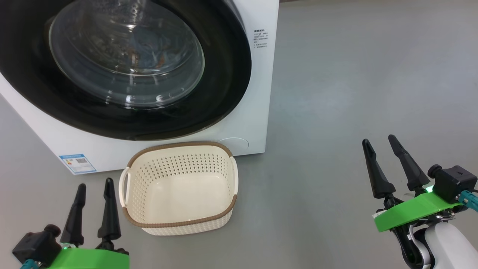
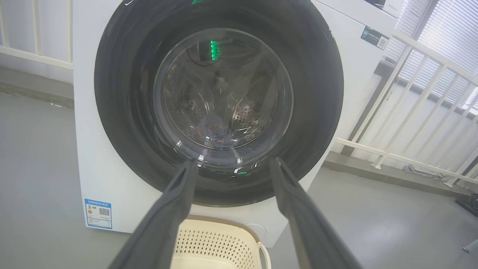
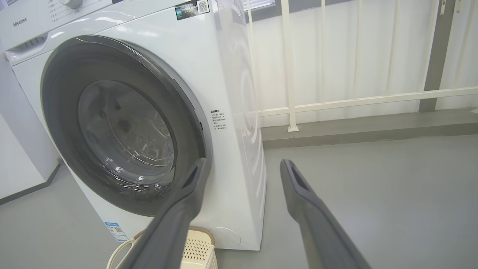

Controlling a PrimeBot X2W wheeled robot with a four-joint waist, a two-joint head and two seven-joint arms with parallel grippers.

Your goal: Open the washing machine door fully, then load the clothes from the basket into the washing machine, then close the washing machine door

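The door point(image 1: 127, 63) is shut on the machine point(image 1: 258, 112), clothes point(image 1: 149, 56) seen behind its glass; the empty basket point(image 1: 179, 144) is set on the floor point(image 1: 336, 112) before it. The door lies ahead of the nearer left gripper point(image 1: 95, 183); it and the right gripper point(image 1: 379, 139) are spread, nothing held.

Soft, even daylight fills all three views. In the left wrist view the blinds point(image 2: 448, 41) at the upper right glow overexposed. Reflections and green glints streak the glossy washing machine door point(image 1: 123, 63). Floor point(image 1: 336, 93) shadows are faint. The wrist views bow the railing point(image 2: 429, 55) near the edges, and the close fingers point(image 2: 164, 224) look soft.
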